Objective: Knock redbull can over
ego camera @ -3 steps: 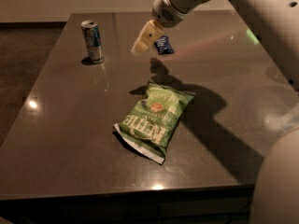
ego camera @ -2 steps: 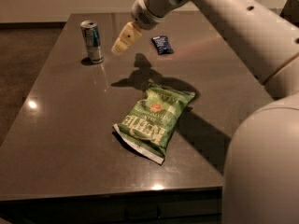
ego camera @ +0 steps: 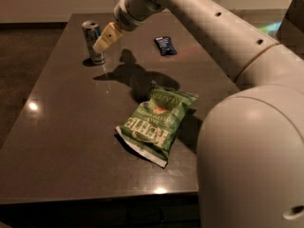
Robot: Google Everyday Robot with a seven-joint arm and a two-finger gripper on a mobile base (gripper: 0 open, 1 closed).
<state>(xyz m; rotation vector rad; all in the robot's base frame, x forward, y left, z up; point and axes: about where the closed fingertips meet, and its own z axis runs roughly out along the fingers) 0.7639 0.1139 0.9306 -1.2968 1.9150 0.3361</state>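
Pincer point(ego camera: 105, 37) just beside upright redbull can point(ego camera: 90, 45) on dark table point(ego camera: 61, 127)

- The redbull can point(ego camera: 93, 42) stands upright at the far left of the table point(ego camera: 61, 127).
- The gripper point(ego camera: 105, 38) hangs just right of the can's upper part.
- A snack packet point(ego camera: 165, 45) lies farther right.
- A chip bag point(ego camera: 156, 123) lies nearer, mid-table.

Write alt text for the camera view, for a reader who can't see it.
The robot's hand hangs close beside an upright drink can at the far left of a dark table, the arm extended from the right. A green chip bag lies flat near the middle; a small blue packet lies farther back.
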